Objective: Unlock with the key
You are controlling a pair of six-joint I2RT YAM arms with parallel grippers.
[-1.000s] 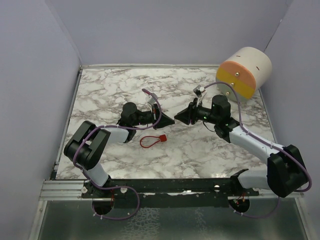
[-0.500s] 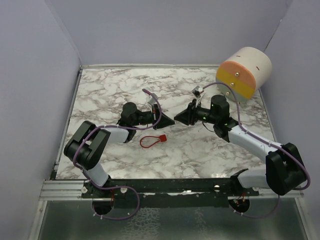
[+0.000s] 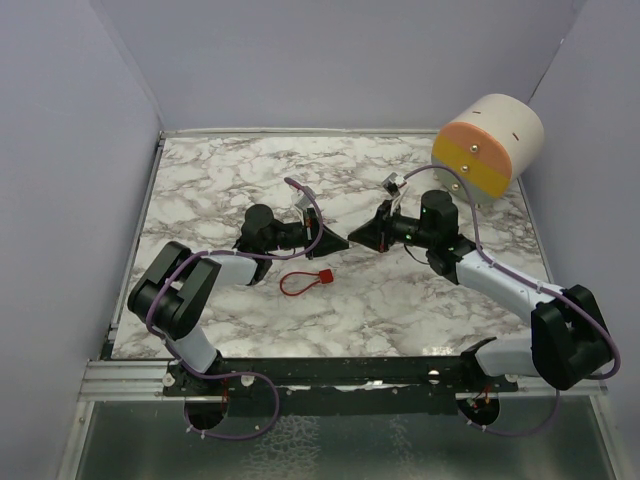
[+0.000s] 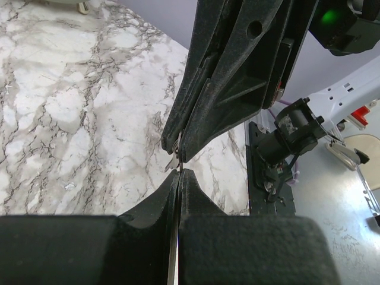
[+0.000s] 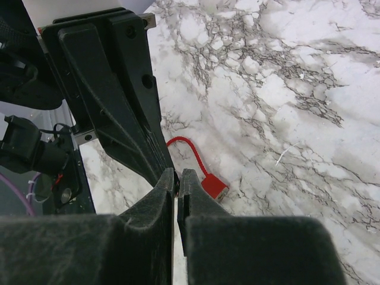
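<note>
The left pincer [image 3: 338, 242] is clamped on the thin key [image 4: 176, 155] above the middle of the bench [image 3: 220, 180]. The right pincer [image 3: 356, 241] is pressed together on the key's free end. With so slight a hold, a handover could twist or drop it. The red lock [image 3: 322, 278] lies just toward the near edge.

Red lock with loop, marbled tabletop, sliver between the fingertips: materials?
Small red lock: looks like matte plastic or painted metal. Its loop looks like coated cable, thin and bent. Marbled tabletop: grey veining, stone or printed laminate, cannot tell. Silvery sliver: bare metal, bright glint, probably the key.
</note>
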